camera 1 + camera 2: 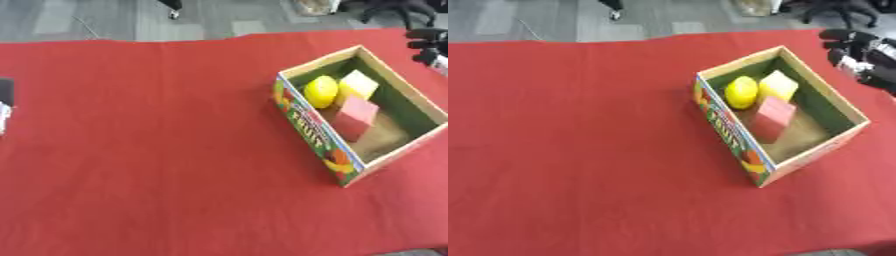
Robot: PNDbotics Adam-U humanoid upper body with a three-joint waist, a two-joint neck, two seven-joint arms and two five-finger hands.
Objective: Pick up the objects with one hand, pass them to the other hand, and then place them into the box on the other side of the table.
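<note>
Three things in our box (833,102).
Lemon (742,92) and two blocks lie well left of our right hand (859,52); its fingers' state we cannot tell.

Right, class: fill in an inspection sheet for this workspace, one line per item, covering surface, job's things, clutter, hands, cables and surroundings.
Surface: red cloth covers the table.
Job's things: box on the right side, holding a lemon, a yellow block and a pink block.
Clutter: nothing seen on the cloth.
Hands: right hand past the box's far right corner, fingers not readable; left hand not identifiable, only a dark shape at the left edge.
Cables: what looks like a thin one on the floor beyond the table.
Surroundings: grey floor beyond the table.
</note>
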